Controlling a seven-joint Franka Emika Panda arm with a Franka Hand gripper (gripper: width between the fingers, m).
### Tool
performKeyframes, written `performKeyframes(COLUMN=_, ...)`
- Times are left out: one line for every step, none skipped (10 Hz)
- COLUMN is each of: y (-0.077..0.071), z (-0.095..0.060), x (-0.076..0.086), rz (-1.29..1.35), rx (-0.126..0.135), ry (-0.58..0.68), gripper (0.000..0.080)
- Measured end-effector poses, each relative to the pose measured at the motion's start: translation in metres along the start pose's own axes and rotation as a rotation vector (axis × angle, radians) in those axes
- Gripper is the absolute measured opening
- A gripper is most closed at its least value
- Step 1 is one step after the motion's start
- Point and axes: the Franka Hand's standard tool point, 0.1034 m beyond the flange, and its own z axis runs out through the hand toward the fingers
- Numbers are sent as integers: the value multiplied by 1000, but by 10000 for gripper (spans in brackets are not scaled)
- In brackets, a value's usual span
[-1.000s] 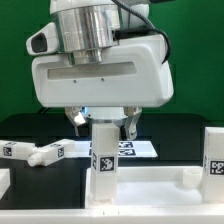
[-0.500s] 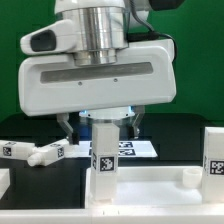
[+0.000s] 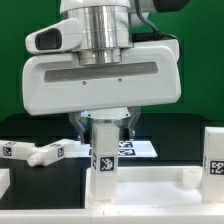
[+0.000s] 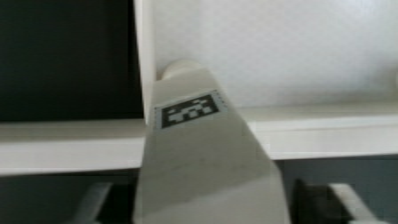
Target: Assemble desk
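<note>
Plastic desk, partly built: one square-section white leg (image 3: 103, 158) stands on the rimmed white tabletop panel (image 3: 150, 187). The jaws straddle its top, but I cannot tell whether they grip it. A second upright white leg (image 3: 214, 158) stands at the panel's end, and a loose white leg (image 3: 38, 155) lies beside the panel, seemingly unfitted.

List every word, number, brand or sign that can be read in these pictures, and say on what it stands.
No words, numbers or brand names can be read in either view.
Only black-and-white square tags, no letters: on the upright leg, the lying leg, the marker board and the white part at the exterior view's right edge.
</note>
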Motion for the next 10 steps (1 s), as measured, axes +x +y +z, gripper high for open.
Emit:
performKeyframes(y=4, z=0, x=1, rz=73, rx=-8, ry=4, gripper=293)
performKeyframes(y=4, z=0, x=2, rz=198, rx=-15, ry=15, gripper=293)
performKeyframes(y=5, z=0, x=2, rz=403, rx=-16, ry=30, gripper=293)
performKeyframes(y=6, z=1, x=2, rz=632, rx=-14, ry=58, gripper=293)
performKeyframes(y=12, z=2, x=-3, rz=785, rx=-10, ry=82, gripper=293)
performKeyframes(y=12, z=2, x=-2, rz=816, rx=-8, ry=79, gripper=289)
performKeyframes(y=13, z=2, x=-2, rz=870, rx=-7, ry=79, gripper=289)
performKeyframes(y=13, z=2, x=-3, rz=903, rx=-5, ry=79, gripper=289)
performKeyframes(y=13, z=2, x=-3, rz=980, rx=-1, ry=79, gripper=289)
performKeyframes(y=14, z=2, x=-3, rz=1072, rx=6, ry=77, gripper=290)
